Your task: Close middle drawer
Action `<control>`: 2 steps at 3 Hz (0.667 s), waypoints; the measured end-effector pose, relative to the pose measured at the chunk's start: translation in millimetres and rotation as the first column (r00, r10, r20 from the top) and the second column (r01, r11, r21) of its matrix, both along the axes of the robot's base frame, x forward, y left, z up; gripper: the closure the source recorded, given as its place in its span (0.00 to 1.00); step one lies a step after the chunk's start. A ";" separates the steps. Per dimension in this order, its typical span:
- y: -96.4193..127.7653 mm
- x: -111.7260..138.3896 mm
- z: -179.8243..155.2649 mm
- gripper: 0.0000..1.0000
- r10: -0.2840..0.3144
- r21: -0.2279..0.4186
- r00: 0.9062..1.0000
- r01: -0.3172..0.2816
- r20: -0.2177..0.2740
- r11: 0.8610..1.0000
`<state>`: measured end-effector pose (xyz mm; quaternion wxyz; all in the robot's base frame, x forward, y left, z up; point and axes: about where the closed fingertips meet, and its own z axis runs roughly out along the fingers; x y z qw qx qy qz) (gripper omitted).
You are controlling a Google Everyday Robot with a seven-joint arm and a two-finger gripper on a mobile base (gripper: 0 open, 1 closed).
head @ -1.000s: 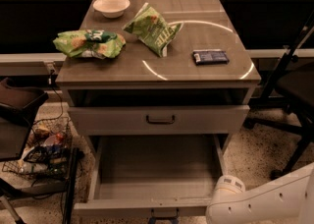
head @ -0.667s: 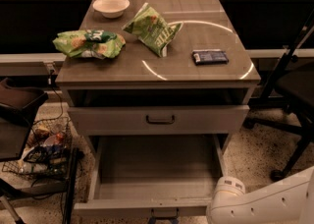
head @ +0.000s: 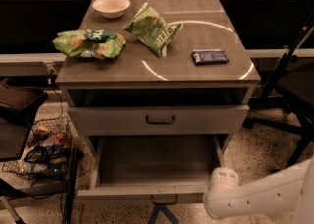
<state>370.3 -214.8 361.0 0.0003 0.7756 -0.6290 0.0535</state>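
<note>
Approach: grey-beige wood-look middle drawer (head: 147, 192) hangs open; claw not visible past white arm, state untellable; front needs pushing.

Bowl (head: 111, 6), flat bag (head: 88, 43), propped bag (head: 153, 29) — dark packet (head: 210, 56)

Pincer not visible, state untellable; arm (head: 255, 196) crowds the open middle drawer (head: 142, 194)'s front-right corner.

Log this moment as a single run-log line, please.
middle drawer: open, empty | arm: lower right, beside drawer front | pincer: not visible, state untellable
</note>
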 end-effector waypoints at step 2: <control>14.4 70.2 -7.0 1.00 0.111 -0.029 0.992 -0.109 0.063 0.994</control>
